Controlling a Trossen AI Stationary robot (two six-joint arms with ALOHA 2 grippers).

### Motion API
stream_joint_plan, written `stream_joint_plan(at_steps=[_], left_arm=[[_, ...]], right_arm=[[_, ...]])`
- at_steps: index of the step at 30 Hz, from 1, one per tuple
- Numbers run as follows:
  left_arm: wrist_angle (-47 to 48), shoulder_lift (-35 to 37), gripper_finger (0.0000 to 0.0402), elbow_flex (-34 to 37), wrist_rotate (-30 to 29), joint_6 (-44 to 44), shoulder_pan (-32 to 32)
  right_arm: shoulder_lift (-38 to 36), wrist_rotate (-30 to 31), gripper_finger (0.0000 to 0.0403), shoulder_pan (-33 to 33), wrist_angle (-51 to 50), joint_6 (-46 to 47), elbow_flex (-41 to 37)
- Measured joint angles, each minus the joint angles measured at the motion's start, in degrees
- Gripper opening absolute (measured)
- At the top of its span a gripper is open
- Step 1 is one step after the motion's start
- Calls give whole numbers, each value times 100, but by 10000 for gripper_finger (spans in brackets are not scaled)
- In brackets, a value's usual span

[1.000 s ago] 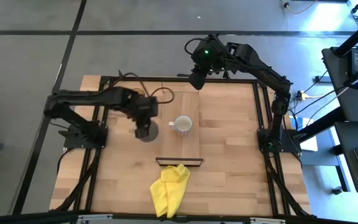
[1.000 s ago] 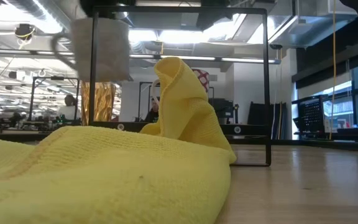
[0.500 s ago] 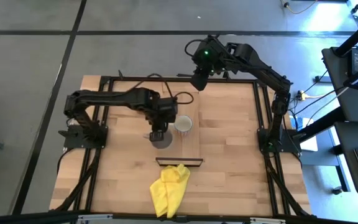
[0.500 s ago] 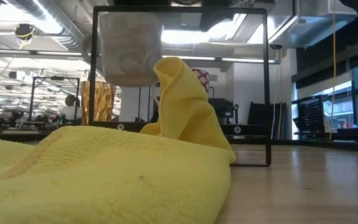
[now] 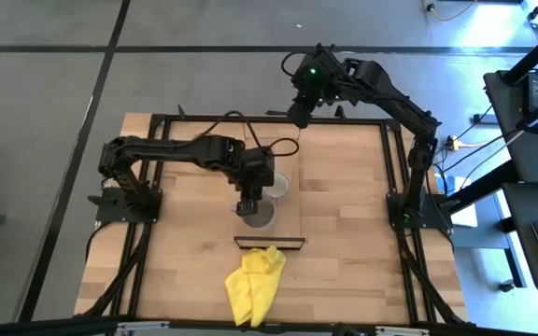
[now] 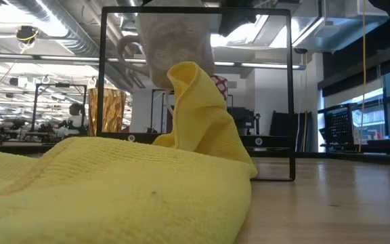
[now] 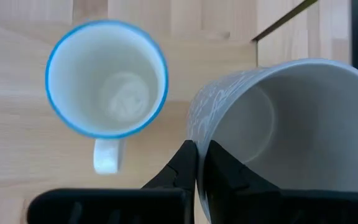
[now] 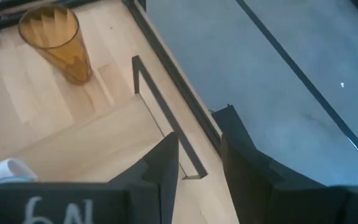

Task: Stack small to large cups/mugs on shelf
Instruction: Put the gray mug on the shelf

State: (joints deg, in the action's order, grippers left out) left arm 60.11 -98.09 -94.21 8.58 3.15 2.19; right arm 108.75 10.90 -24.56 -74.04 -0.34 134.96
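Carrying the grey mug (image 5: 257,216) pinched by its wall, left gripper (image 7: 197,163) (right gripper (image 8: 199,163) parted, empty, frame top) risks clipping the white mug (image 7: 106,78) at centre.

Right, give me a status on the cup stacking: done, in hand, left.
Done: the white mug stands on the shelf.
In hand: the left hand grips the grey mug by its rim, carried over the shelf next to the white mug.
Left: setting the grey mug down, then the amber tumbler, which stands untouched. The right hand waits open at the table's far edge.
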Motion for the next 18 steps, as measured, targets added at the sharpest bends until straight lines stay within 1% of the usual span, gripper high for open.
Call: stream_joint_plan(at_steps=[5, 13, 18], left_arm=[[-335, -30, 8, 0, 35, 127, -54], [-372, -309, 8, -6, -25, 282, -48], [-238, -591, 9, -358, -7, 397, -66]], right_arm=[[0, -30, 123, -98, 200, -11, 0], [0, -159, 123, -170, 680, 15, 0], [0, -210, 123, -190, 827, 154, 2]])
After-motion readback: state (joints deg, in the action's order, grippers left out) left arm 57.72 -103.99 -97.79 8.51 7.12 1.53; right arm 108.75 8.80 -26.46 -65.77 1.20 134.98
